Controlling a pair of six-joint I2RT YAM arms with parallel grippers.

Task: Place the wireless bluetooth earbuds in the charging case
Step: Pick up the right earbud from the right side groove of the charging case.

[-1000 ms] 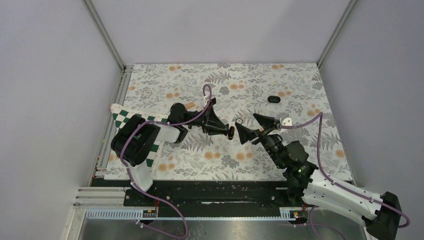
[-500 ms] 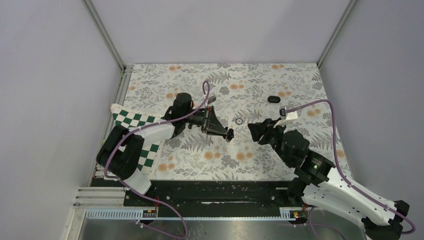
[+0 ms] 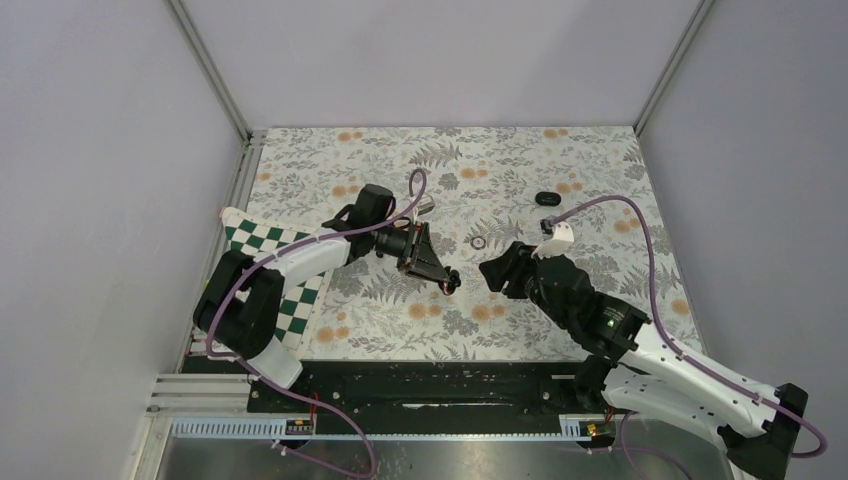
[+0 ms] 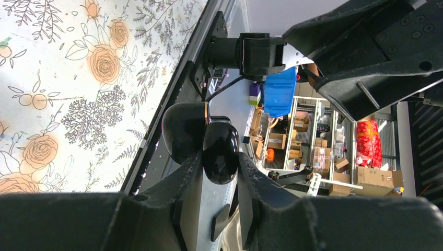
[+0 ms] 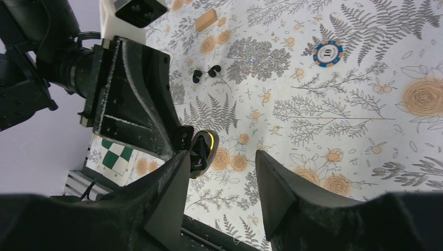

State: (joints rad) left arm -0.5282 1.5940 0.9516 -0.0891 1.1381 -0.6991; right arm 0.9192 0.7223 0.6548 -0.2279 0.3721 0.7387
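Observation:
My left gripper (image 4: pixel 219 159) is shut on the charging case (image 4: pixel 220 151), a glossy black pebble. It stands open, its lid (image 4: pixel 184 130) swung to one side. In the right wrist view the case (image 5: pixel 205 149) shows an orange-lit rim and hangs above the mat. My right gripper (image 5: pixel 220 157) is open and empty, just right of the case and not touching it. Two tiny black earbuds (image 5: pixel 197 76) (image 5: pixel 213 70) lie side by side on the floral mat beyond the left gripper. From above, the left gripper (image 3: pixel 448 280) and right gripper (image 3: pixel 490 272) face each other at mid-table.
A blue-rimmed chip (image 5: pixel 328 52) lies on the mat, seen from above as a thin ring (image 3: pixel 478 242). A tan block (image 5: pixel 205 20) sits farther back. A small black oval object (image 3: pixel 547 198) rests at the back right. A green checkered board (image 3: pixel 250 240) lies under the left arm.
The right gripper left the case, pulled back to the right, then came in close again with narrower jaws. The left gripper carried the case slightly down and left.

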